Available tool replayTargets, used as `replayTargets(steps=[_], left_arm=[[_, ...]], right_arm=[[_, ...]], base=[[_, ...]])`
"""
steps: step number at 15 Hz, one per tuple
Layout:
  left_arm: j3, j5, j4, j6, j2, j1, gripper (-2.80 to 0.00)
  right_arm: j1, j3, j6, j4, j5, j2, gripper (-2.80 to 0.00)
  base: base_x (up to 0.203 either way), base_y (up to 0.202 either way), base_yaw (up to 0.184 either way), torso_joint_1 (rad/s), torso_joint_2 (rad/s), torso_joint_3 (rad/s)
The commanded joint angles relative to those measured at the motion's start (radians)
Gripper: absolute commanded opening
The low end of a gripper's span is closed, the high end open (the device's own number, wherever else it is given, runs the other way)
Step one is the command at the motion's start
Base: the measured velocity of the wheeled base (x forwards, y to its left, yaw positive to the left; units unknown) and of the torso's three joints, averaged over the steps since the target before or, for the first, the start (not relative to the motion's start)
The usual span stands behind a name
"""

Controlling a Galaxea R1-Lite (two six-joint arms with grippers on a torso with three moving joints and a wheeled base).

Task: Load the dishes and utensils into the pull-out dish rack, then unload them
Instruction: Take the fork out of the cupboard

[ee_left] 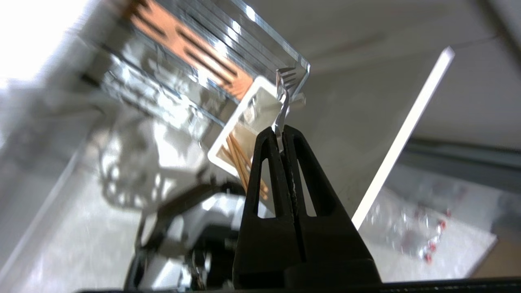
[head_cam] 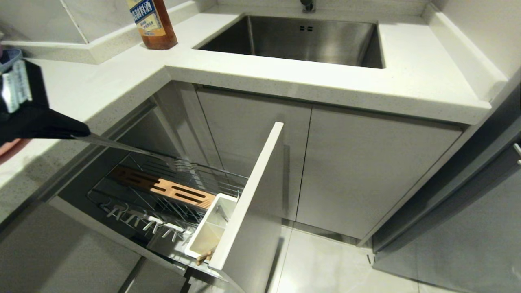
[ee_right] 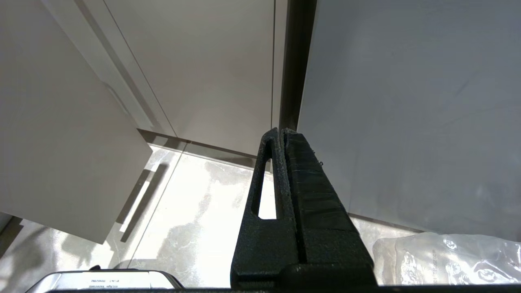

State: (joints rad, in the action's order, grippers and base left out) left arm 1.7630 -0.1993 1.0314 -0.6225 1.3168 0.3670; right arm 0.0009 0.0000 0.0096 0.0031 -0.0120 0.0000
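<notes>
Fork (head_cam: 134, 151) in left tool (head_cam: 83, 132), above open rack (head_cam: 171, 191).

A home kitchen: steel sink (head_cam: 301, 38) in a white countertop (head_cam: 415, 77), grey cabinets (head_cam: 366, 171) below.

left gripper (ee_left: 281, 136): matte black, tapered slotted fingers (ee_left: 264, 179) | right gripper (ee_right: 281, 136): same

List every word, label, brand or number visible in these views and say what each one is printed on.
Bottle on the counter: its label carries large Chinese characters that look like "烹制料酒", a doubtful reading; the smaller print below is too small to read.
Sticker on the left arm: printed lines, too blurred to read.
Grey device at the edge of the right wrist view: a row of small digits, too blurred to read.
Nothing else carries text.
</notes>
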Motion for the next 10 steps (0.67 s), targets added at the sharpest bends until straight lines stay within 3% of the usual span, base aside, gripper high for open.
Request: replayTargets(steps=[1, 6, 10], left_arm=[[-0.002, -0.026, 0.003, 0.006, -0.097, 0.000, -2.80], [0.003, -0.108, -0.067, 0.092, -0.233, -0.027, -2.80], [0.022, -0.171, -0.161, 0.179, -0.255, -0.162, -2.80]], right_arm=[[0.001, 0.002, 0.000, 0.000, 0.000, 0.000, -2.80], [0.000, 0.002, 0.000, 0.000, 0.000, 0.000, -2.80], [0.000, 0.002, 0.001, 0.000, 0.000, 0.000, -2.80]], base=[[0.000, 0.000, 0.000, 0.000, 0.00, 0.000], [0.000, 0.000, 0.000, 0.000, 0.00, 0.000], [0.000, 0.000, 0.000, 0.000, 0.00, 0.000]])
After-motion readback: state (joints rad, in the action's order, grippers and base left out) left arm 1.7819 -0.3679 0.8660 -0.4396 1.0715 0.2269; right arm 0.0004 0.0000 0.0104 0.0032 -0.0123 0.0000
